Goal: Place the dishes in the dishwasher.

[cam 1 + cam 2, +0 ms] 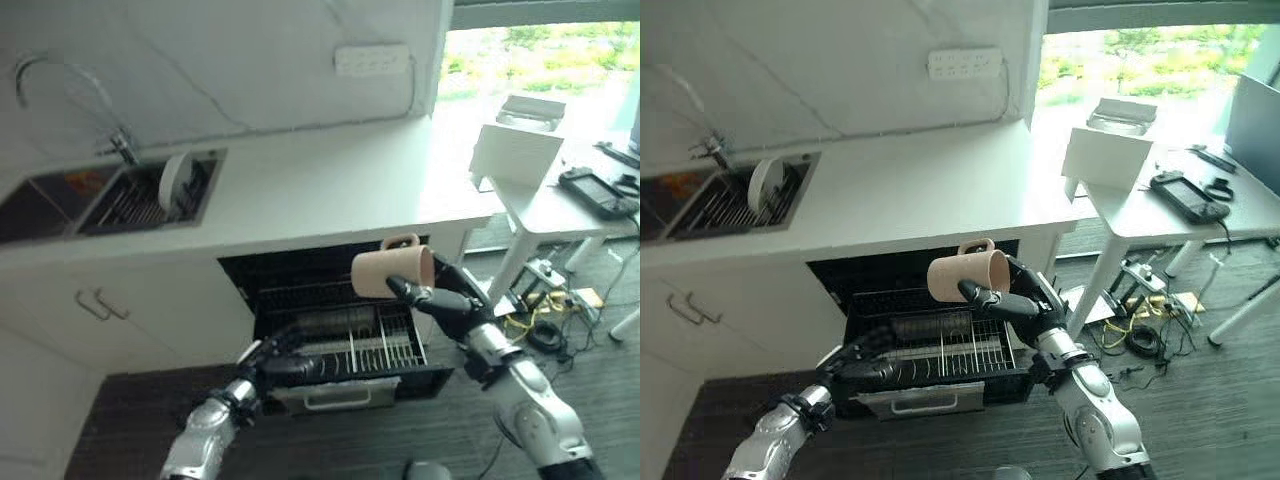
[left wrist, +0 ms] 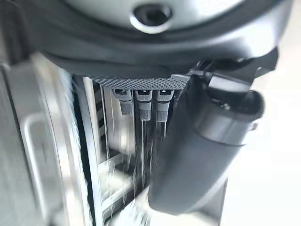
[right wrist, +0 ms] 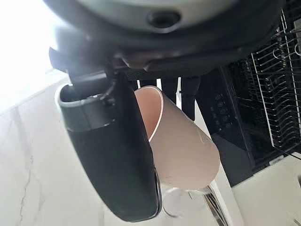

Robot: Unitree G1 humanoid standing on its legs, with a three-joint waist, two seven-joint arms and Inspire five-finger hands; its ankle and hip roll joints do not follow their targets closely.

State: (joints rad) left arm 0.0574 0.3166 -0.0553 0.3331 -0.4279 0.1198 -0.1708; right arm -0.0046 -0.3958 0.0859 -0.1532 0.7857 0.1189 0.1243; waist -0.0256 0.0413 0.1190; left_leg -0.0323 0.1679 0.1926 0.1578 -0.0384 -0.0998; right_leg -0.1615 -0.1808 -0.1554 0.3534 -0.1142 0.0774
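My right hand is shut on a pale pink mug, thumb across its side, and holds it tipped on its side in the air above the pulled-out dishwasher rack. The mug shows its open mouth toward the hand in the right wrist view. My left hand lies low at the rack's front left edge with its fingers straight along the wires and its thumb beside them. Shiny metal shows through the rack's wires. A white plate stands on edge in the sink.
The dishwasher sits under a white counter with a faucet at the left. To the right stand a white table with a box and a dark controller. Cables lie on the floor.
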